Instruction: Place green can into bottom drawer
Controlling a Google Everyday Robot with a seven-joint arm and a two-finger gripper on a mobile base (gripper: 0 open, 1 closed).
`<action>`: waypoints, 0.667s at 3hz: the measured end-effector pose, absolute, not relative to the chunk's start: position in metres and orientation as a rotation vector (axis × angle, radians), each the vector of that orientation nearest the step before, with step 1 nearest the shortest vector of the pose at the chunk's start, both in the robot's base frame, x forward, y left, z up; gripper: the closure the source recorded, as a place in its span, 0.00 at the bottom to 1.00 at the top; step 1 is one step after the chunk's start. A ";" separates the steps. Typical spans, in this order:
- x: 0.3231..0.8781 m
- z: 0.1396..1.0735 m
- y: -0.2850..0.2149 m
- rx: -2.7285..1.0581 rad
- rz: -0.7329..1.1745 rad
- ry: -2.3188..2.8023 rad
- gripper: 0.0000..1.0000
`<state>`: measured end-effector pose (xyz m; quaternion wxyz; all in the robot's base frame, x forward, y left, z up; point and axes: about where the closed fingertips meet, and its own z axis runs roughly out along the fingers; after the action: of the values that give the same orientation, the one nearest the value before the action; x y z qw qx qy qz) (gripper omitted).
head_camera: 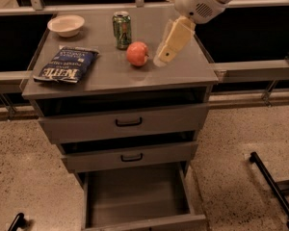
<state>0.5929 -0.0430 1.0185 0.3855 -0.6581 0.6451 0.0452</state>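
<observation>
The green can (122, 29) stands upright at the back middle of the grey cabinet top (111, 78), just behind a red apple (137, 53). My gripper (164, 57) hangs on the cream arm above the right part of the top. It points down and left, just right of the apple and a short way right of and in front of the can, touching neither. It holds nothing that I can see. The bottom drawer (135, 191) is pulled out and open, with nothing visible in its grey interior.
A blue chip bag (65, 64) lies at the front left of the top and a white bowl (66, 24) sits at the back left. The two upper drawers (127, 122) with black handles are slightly open. A black bar (274, 186) lies on the floor at right.
</observation>
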 end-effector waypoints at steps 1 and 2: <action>0.608 1.010 -0.033 -1.607 0.203 1.682 0.00; 0.672 1.002 -0.012 -1.424 0.305 1.690 0.00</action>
<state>0.6724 -0.0122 1.0019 0.4398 -0.5731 0.6804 0.1228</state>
